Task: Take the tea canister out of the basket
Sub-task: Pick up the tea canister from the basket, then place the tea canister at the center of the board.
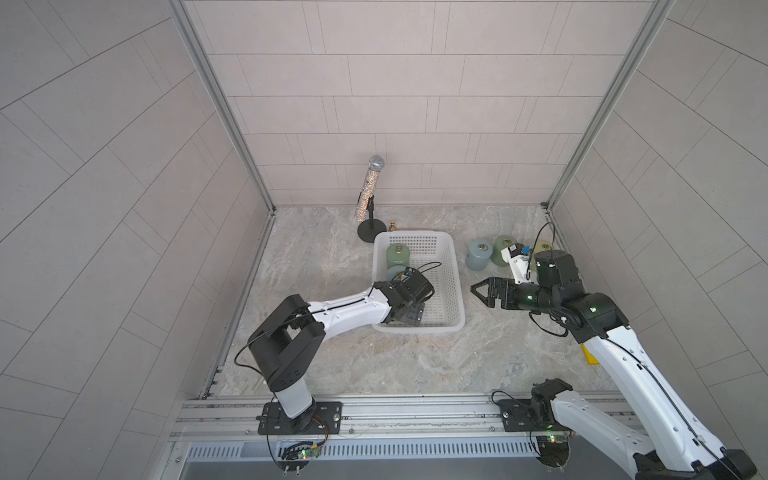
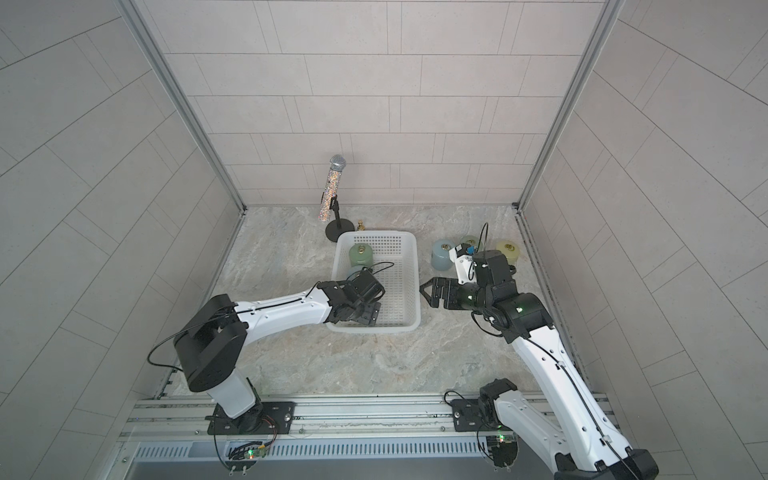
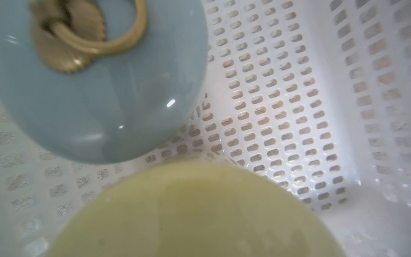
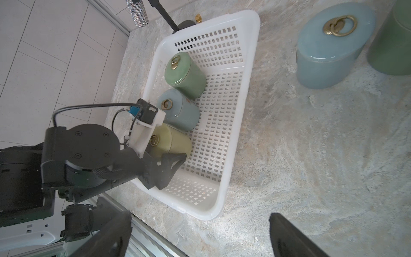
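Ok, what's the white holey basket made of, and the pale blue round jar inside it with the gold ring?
White holey basket: looks like moulded plastic, smooth and slightly glossy, with neat rows of slots. Pale blue round jar: probably glazed ceramic, given the sharp highlights on a glassy skin; it could be glass. Gold ring: seems to be brass-coloured metal with a dull sheen.

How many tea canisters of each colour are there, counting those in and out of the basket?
Green tea canisters: 2
Blue tea canisters: 2
Yellow tea canisters: 2
Total: 6, with 3 inside the basket.
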Controlling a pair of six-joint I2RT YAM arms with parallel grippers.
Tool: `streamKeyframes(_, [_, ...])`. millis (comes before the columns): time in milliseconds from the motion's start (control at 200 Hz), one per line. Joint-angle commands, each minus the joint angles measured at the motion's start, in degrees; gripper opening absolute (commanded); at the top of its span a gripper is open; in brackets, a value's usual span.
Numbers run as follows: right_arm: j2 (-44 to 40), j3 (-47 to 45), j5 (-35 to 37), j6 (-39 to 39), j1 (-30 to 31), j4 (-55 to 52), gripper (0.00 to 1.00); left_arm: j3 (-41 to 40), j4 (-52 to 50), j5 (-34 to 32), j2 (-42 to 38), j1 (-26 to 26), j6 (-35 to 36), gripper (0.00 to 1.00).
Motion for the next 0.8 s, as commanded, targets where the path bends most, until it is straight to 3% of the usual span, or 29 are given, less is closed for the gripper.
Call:
streamKeyframes(0, [-0.3, 0.8, 0.4, 0.2, 0.5, 0.8, 1.0, 3.0, -2.0, -0.3, -3.9, -0.3, 0.6, 0.78])
streamKeyframes(410, [0.8, 1.4, 1.6, 0.4, 4.2, 2.8, 1.0, 13.5, -12.1, -0.8, -9.1, -0.4, 1.2, 0.79])
streamKeyframes(645, [3.6, 3.5, 3.7, 0.5, 9.6, 4.8, 1.0, 17.8, -15.1, -5.3, -13.3, 0.1, 3.3, 0.8])
streamKeyframes(790, [6.3, 5.1, 5.2, 0.6, 13.7, 6.3, 1.0, 21.4, -18.9, -5.6, -13.7, 3.3, 4.4, 0.8])
